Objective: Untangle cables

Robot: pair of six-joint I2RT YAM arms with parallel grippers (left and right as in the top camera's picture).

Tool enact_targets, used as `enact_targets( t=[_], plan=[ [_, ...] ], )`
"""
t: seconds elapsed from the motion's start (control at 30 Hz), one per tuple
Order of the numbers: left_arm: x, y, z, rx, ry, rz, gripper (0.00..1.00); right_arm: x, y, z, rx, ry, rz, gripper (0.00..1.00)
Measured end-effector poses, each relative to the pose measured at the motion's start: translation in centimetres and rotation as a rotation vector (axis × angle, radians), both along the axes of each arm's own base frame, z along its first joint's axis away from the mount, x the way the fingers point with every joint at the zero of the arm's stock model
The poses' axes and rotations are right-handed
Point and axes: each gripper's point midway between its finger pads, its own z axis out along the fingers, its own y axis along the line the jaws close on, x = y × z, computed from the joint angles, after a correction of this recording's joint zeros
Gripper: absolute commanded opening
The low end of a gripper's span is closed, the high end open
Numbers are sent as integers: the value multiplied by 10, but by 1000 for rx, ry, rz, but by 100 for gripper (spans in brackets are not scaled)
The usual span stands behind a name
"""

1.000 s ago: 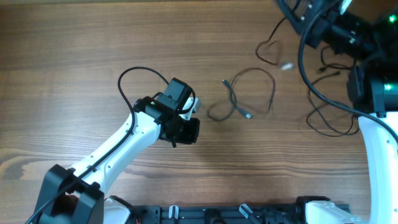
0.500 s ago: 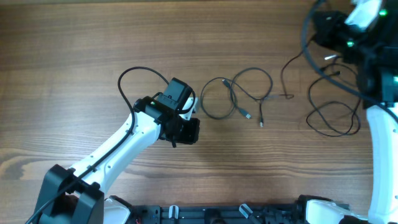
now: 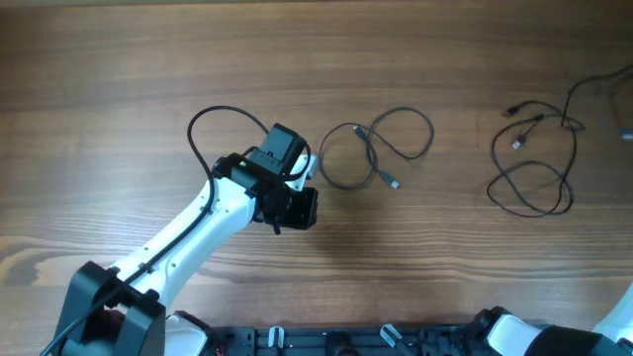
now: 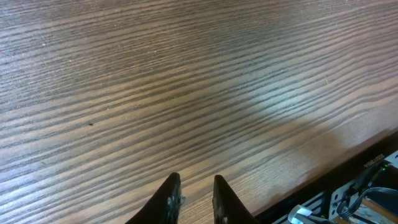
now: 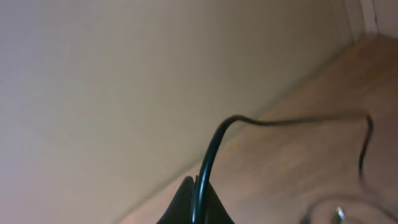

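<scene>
Overhead view of a wooden surface (image 3: 119, 69) carrying two groups of thin black cables (image 3: 425, 138). Near the centre lies the looped cable (image 3: 374, 148), two loose overlapping rings with a small plug end (image 3: 395, 184) at the lower side. Well apart from it, toward the right edge, lies the right cable bundle (image 3: 534, 188), several slack loops with small plugs at its upper left. One strand rises from it and runs off the right edge of the view.

The left end effector (image 4: 194, 190) is poised over bare wood just left of the looped cable, its fingers a narrow gap apart and holding nothing. The right end effector (image 5: 196, 205) is outside the overhead view. Its wrist view shows it closed on a black strand that arcs away toward the surface, apparently the one from the right cable bundle.

The cables look light, limp and thin, so they will likely trail and slide rather than hold shape. The plugs may snag in loops. A plug end, or a raised arc of a loop, seems the best place to pinch.
</scene>
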Motion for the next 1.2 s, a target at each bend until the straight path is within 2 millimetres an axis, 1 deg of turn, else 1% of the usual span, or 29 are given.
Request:
enact_targets(
  t=[0.03,0.07,0.1,0.13,0.17,0.2,0.23,0.27,0.3,0.33,0.37,0.4,0.43,0.47,0.5,0.53,0.6,0.93,1.03,1.1,1.13,1.17,1.2],
  plan=[
    [0,0,0,-1,-1,0,20,-7,-1,-27,39,107,-25,4],
    [1,0,0,-1,-2,0,20,-10,-3,-43,55,163,-38,4],
    [1,0,0,-1,-2,0,20,-16,-6,-74,92,277,-56,4],
    [1,0,0,-2,-4,0,20,-20,-7,-101,128,368,-66,4],
    [1,-1,0,-3,-4,0,20,-22,-9,-128,167,455,-69,8],
    [1,-1,0,-2,-4,0,20,-22,-12,-158,205,539,-70,16],
    [1,-1,0,-2,-4,0,20,-23,-12,-182,239,604,-66,24],
    [1,0,0,-2,-4,0,20,-26,-11,-208,276,675,-58,36],
    [1,0,0,-2,-3,0,20,-31,-9,-239,318,767,-43,47],
    [1,0,0,-2,-3,0,21,-34,-7,-264,348,833,-26,68],
    [1,0,0,-2,-4,0,22,-38,-5,-278,372,878,-18,86],
    [1,0,0,-2,-3,0,22,-41,-4,-292,393,919,-11,98],
    [1,0,0,-2,-3,0,22,-43,-3,-308,417,959,-6,100],
    [1,0,0,-2,-3,0,22,-44,-3,-315,423,975,1,100],
    [1,0,0,-2,-3,0,22,-46,-1,-326,442,1005,5,100],
    [1,0,0,-2,-3,0,23,-47,-1,-332,450,1020,7,100],
    [1,0,0,-2,-3,0,23,-48,0,-337,458,1031,9,100],
    [1,0,0,-2,-3,0,23,-57,7,-337,486,1070,15,99],
    [1,0,0,-2,-3,0,23,-60,12,-335,509,1079,25,99],
    [1,0,0,-2,-3,0,23,-57,13,-321,500,1044,30,99],
    [1,0,0,-2,-3,0,23,-52,10,-302,471,995,27,99],
    [1,0,0,-2,-3,0,23,-44,5,-276,423,926,19,99],
    [1,0,0,-2,-3,0,23,-35,-2,-237,353,822,6,99]
  ],
)
